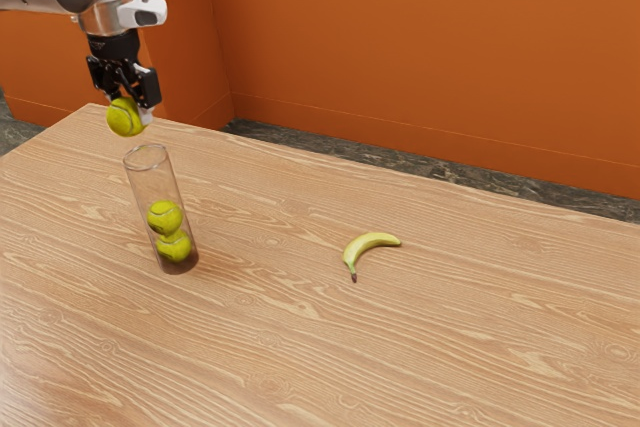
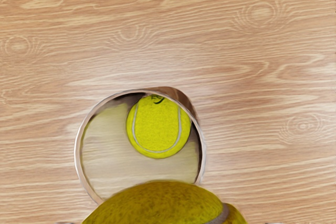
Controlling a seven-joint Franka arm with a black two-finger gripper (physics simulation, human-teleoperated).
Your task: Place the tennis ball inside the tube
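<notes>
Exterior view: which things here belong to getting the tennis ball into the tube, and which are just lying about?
Part of the job:
- held tennis ball, above the tube's mouth
- gripper, shut on that ball
- tube, with upper ball and lower ball inside

Just lying about:
- banana, on the table

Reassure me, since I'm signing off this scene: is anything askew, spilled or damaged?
Nothing looks wrong: the tube is upright, two tennis balls inside, and the gripper holds a third ball above it. Only the banana on the table seems unrelated.
</notes>
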